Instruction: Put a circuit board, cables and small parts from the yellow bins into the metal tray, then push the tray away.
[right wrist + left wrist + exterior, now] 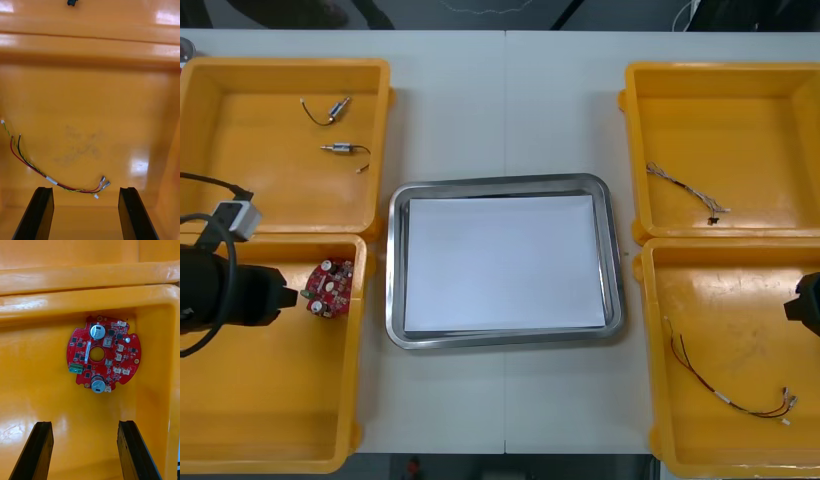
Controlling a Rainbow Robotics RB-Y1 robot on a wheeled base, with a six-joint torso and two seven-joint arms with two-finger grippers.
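Metal tray [500, 182] bare, nothing loaded yet! Left claw [84, 423], wide, hovers at the circuit board [103, 354]; right claw [86, 188], wide too, over the red-and-yellow cable [37, 170].

red board [80, 352], yellow bins [270, 185], tray [505, 183] seemingly white inside

Small metal parts [338, 108] in far left bin [270, 175]: kind too small to be told. Right gripper [806, 303] mostly cut off by front view's right edge.
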